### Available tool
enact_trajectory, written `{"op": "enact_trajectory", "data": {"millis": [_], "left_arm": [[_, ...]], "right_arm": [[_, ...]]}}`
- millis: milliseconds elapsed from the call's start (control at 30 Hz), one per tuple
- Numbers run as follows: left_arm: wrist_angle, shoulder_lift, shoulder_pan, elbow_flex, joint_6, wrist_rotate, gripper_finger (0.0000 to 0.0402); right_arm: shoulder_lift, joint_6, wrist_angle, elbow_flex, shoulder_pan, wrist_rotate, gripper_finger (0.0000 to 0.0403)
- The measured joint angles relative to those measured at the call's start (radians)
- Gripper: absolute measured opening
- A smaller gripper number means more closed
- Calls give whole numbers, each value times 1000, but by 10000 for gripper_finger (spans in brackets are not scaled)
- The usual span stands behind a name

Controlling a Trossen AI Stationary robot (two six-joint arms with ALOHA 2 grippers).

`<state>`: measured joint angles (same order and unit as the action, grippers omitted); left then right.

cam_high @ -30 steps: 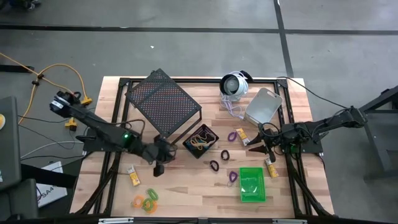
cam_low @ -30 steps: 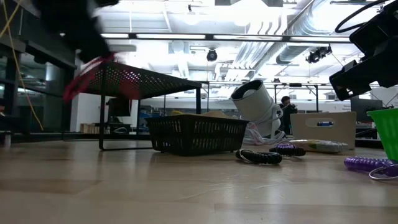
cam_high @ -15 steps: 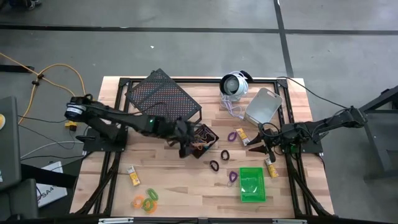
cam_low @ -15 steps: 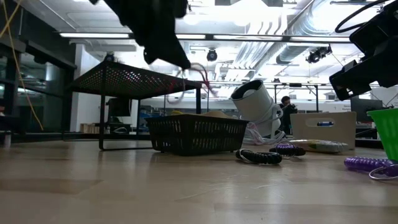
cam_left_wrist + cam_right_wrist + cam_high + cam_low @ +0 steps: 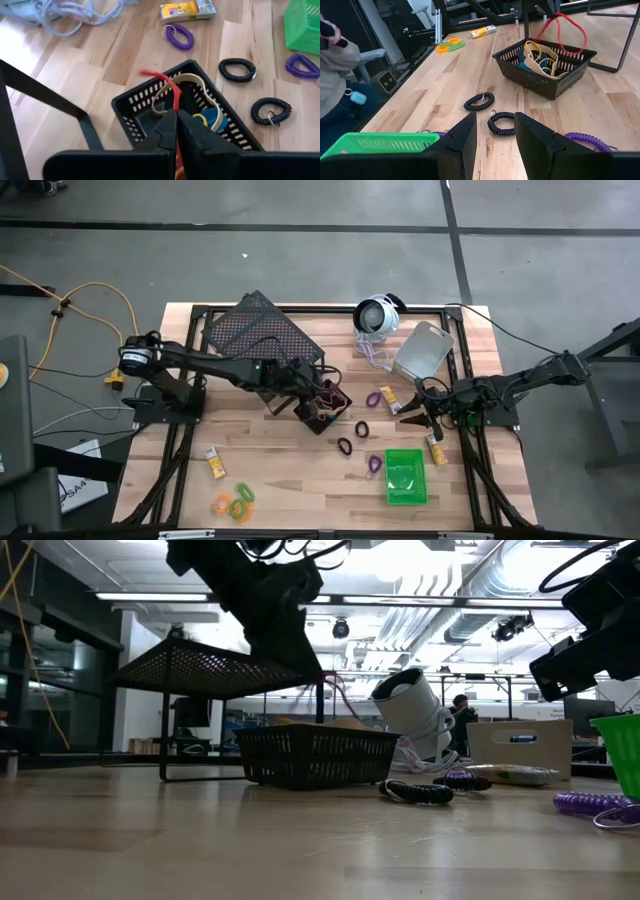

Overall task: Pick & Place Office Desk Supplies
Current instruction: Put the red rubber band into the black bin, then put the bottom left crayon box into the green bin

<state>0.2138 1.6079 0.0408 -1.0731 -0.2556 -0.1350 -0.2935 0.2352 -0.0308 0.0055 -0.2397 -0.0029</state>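
Left tool (image 5: 176, 131) is closed on a red elastic loop (image 5: 170, 89), holding it over the black bin (image 5: 200, 120), probably to drop it inside. Right tool (image 5: 492, 137) waits open and empty near the green bin (image 5: 405, 476). Two black loops and two purple ones lie on the desk (image 5: 300, 490).

Tight around the black bin, open wood toward your near-left.

Your left gripper (image 5: 176, 131), shut on a red loop (image 5: 167, 86), hangs over the black bin (image 5: 322, 408), with the mesh rack (image 5: 262, 340) crowding it at ten o'clock. At four o'clock of the bin, black coil loops (image 5: 345, 446) and purple ones (image 5: 374, 464) litter the lane before the green bin (image 5: 405, 477). Bare wood lies at seven o'clock, up to the yellow piece (image 5: 213, 465). Your right gripper (image 5: 492, 137) blocks three o'clock.
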Motion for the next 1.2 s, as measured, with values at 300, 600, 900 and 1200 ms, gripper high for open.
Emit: {"op": "enact_trajectory", "data": {"millis": [300, 600, 900, 1200], "left_arm": [[-5, 9, 37, 3, 9, -3, 0], [0, 10, 42, 4, 19, -2, 12], [2, 11, 42, 6, 25, -1, 52], [10, -2, 50, -4, 164, 19, 62]], "right_arm": [[0, 0, 0, 0, 0, 0, 120], [0, 0, 0, 0, 0, 0, 120], [0, 0, 0, 0, 0, 0, 120], [0, 0, 0, 0, 0, 0, 120]]}}
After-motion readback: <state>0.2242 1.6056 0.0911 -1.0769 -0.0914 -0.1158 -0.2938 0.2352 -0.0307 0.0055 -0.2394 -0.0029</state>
